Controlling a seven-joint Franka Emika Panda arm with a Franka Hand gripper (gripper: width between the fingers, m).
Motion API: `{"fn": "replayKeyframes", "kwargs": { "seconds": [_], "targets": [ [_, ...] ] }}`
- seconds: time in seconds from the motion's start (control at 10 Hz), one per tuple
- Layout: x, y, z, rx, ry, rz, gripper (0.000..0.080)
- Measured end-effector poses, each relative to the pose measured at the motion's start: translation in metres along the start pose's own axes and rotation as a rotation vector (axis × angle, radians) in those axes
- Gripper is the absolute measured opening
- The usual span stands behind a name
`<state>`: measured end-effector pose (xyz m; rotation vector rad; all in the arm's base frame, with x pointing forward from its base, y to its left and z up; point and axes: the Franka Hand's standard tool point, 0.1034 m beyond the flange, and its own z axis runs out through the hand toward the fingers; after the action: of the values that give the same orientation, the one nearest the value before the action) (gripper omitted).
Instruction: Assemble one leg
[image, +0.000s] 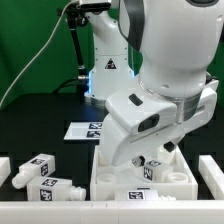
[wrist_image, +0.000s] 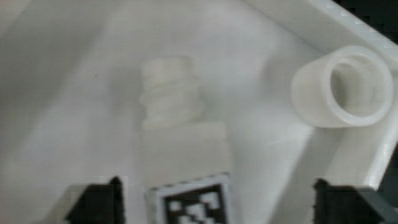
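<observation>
Two legs (image: 40, 168) (image: 60, 188), chunky white posts with tag stickers, lie on the black table at the exterior view's left. The large white tabletop (image: 115, 180) lies at the front middle. My gripper (image: 150, 163) hangs low over it. In the wrist view the gripper (wrist_image: 222, 203) is open, its dark fingertips (wrist_image: 98, 200) wide apart. A tag sticker (wrist_image: 192, 203) shows between them, touching neither. The tabletop's surface (wrist_image: 71, 90) fills that view, with a corner hole ring (wrist_image: 347, 88) and the ridged screw end of a white leg (wrist_image: 173, 95). No leg is in the jaws.
The marker board (image: 85, 128) lies behind the tabletop. White parts sit at the left edge (image: 5, 165) and the right edge (image: 212, 170) of the exterior view. The arm's base (image: 105, 65) stands at the back, next to a black stand (image: 80, 40).
</observation>
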<state>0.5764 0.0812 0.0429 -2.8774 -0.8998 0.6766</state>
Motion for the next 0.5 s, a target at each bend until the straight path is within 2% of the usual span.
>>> {"fn": "replayKeyframes", "kwargs": {
  "seconds": [0.1,0.3,0.4,0.5],
  "targets": [
    [-0.001,0.002,0.001,0.001,-0.001,0.004,0.0611],
    [-0.008,0.016,0.000,-0.005,0.000,0.026,0.0648],
    [-0.010,0.019,-0.005,-0.013,0.010,0.041,0.0648],
    [-0.011,0.022,-0.016,-0.028,0.023,0.075,0.0649]
  ]
}}
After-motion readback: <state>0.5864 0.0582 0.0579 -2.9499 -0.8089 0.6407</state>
